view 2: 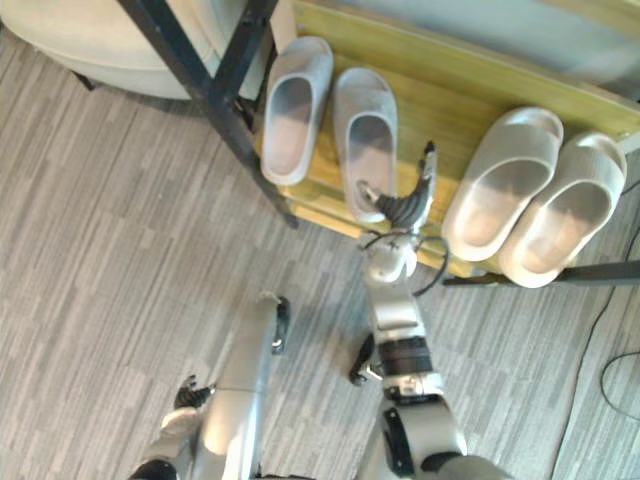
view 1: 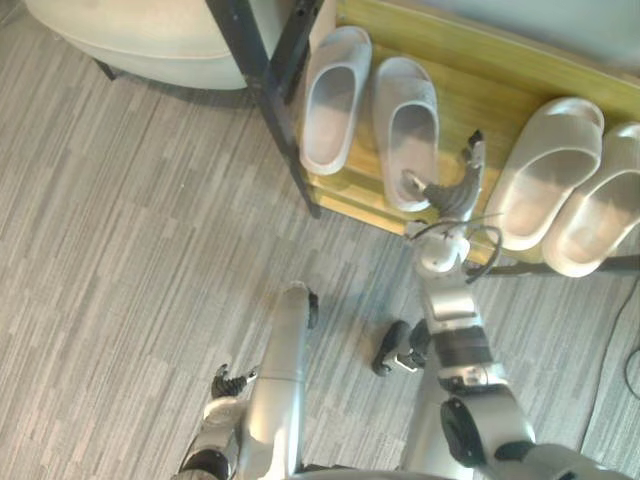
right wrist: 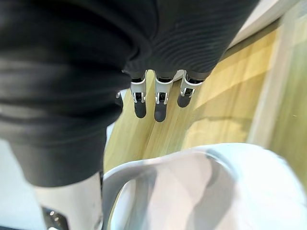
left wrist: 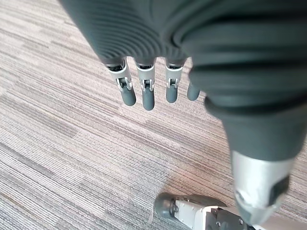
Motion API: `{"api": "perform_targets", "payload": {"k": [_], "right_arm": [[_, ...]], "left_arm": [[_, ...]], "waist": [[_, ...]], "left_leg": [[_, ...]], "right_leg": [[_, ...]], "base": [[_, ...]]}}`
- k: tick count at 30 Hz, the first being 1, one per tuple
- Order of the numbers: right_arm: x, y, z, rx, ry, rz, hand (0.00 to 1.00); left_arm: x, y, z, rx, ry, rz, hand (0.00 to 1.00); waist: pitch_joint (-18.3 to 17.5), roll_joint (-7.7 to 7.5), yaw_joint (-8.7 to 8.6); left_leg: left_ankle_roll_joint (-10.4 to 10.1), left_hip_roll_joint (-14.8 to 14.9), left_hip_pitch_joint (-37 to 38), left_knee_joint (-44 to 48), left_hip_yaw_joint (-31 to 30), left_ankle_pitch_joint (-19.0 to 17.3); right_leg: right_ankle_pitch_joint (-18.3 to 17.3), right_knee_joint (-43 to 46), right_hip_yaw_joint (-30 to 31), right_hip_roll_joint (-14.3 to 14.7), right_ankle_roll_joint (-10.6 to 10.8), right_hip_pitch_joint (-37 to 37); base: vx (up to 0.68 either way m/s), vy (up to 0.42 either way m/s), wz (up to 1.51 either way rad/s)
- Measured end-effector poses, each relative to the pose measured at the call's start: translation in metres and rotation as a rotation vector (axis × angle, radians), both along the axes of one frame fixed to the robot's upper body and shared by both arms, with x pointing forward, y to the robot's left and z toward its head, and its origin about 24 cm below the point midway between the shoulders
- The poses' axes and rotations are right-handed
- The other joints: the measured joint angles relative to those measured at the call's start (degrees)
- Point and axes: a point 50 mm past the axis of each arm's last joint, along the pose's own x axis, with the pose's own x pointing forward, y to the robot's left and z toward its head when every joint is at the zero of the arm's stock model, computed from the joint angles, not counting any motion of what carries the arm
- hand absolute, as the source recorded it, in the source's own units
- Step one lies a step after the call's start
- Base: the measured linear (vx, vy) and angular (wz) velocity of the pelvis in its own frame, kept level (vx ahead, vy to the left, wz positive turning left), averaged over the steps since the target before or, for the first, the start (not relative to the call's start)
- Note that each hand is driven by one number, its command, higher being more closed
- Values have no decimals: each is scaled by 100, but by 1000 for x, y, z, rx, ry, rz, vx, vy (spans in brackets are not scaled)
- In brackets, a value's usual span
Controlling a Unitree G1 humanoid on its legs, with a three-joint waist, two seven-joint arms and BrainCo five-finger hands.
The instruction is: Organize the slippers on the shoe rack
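Slippers (view 1: pixel 408 125), four of them, all sit on the wooden rack (view 1: pixel 470 80): left pair (view 1: pixel 332 95) beside the black post (view 1: pixel 265 80), right pair (view 1: pixel 555 165) well apart from it. Right hand (view 1: pixel 455 188) hangs over the board between the pairs, thumb right at the heel of the nearest slipper, fingers straight and loose, gripping nothing. Left hand (left wrist: pixel 147 96) is down low over the grey carpet (view 1: pixel 130 250), relaxed and empty too.

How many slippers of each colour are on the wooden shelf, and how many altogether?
Pale grey slippers: 2
Cream slippers: 2
Total: 4
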Motion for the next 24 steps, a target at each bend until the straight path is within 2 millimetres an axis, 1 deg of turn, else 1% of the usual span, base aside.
{"api": "perform_targets", "payload": {"k": [1, 5, 8, 10, 17, 21, 24], "right_arm": [[-2, 2, -5, 12, 14, 12, 0], [-5, 8, -14, 43, 32, 69, 0], [-6, 14, -15, 105, 22, 112, 0], [-6, 16, -16, 147, 13, 132, 0], [-1, 20, -10, 256, -20, 204, 0], [7, 26, -3, 296, -29, 255, 0], [11, 29, 6, 307, -51, 279, 0]], "left_arm": [[0, 0, 0, 0, 1, 1, 0], [-3, 1, -2, -3, 13, 13, 0], [-4, 1, -1, -19, -3, 4, 0], [-5, 1, -1, -24, -3, 11, 0], [-5, 1, -2, -29, -4, 17, 0], [-4, 1, -1, -28, -9, 12, 0], [-3, 0, -1, -35, -14, 5, 0]], "waist": [[0, 0, -1], [6, -10, -2], [8, -14, -6], [9, -15, -9], [10, -17, -7], [15, -26, 4], [19, -32, 11]], "left_leg": [[-2, 0, 7, -3, 2, 1], [-2, 1, 101, -40, 7, 0], [-7, 3, 176, -165, 69, 19], [-8, 0, 166, -190, 61, 28], [-16, -26, 163, -196, 17, 32], [-50, -56, 156, -248, -36, 60], [-70, -108, 138, -286, -81, 94]], "right_leg": [[6, -1, 1, 0, -9, 6], [30, -42, 1, 3, -33, 91], [40, -148, 34, 7, 44, 122], [54, -182, 20, 10, 53, 123], [80, -200, -37, -8, 23, 176], [50, -222, -90, -17, 78, 193], [47, -220, -135, -54, 76, 198]], "base": [[0, 0, 0], [0, 0, 0], [-11, 2, -3], [-1, 2, 2], [1, -1, 2], [-15, -20, 6], [-12, -21, 12]]}}
